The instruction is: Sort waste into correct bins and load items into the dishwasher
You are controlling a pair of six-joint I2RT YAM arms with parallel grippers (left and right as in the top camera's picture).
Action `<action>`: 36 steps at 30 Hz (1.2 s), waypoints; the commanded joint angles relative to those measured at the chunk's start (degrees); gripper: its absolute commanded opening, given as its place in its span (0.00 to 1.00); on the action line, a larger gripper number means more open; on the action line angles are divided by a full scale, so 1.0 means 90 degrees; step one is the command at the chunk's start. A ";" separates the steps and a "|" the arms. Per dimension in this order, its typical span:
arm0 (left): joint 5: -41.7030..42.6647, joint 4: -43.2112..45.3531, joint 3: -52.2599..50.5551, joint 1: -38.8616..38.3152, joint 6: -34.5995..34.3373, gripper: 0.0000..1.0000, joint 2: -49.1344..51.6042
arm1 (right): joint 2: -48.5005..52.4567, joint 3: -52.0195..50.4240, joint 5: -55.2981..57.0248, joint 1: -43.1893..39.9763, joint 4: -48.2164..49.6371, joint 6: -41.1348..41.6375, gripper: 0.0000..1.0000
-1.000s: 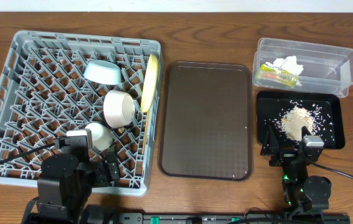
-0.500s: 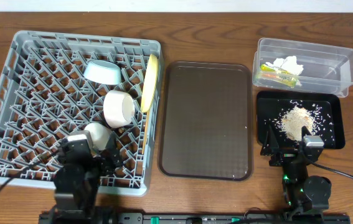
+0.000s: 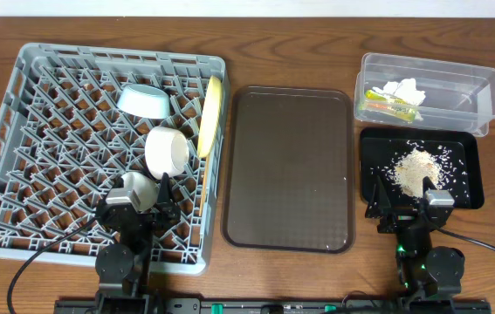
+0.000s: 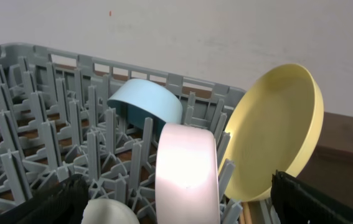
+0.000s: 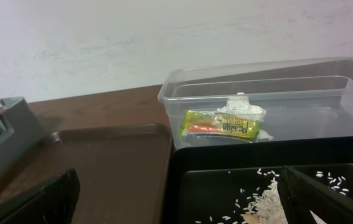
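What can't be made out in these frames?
- Smallest white bowl: overhead, partly behind the left gripper; left wrist, cut by the bottom edge.
- Rice scraps: right wrist, pile cut by the bottom edge.
- Black tray: overhead, near-left corner under the right gripper.
- Tissue: right wrist, partly behind the wrapper.

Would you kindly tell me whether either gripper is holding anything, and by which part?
Nothing is held: the left gripper and the right gripper are both open, with nothing gripped between their fingers.
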 commanded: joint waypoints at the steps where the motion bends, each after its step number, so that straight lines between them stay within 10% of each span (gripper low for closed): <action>1: 0.0121 -0.0299 -0.0019 0.0032 0.0158 0.95 -0.0061 | -0.0032 -0.0007 -0.0029 0.0075 -0.0027 -0.0075 0.99; 36: 0.0206 -0.0529 -0.0019 0.0032 0.0112 0.95 -0.0046 | -0.0032 -0.0007 -0.0029 0.0075 -0.0027 -0.0075 0.99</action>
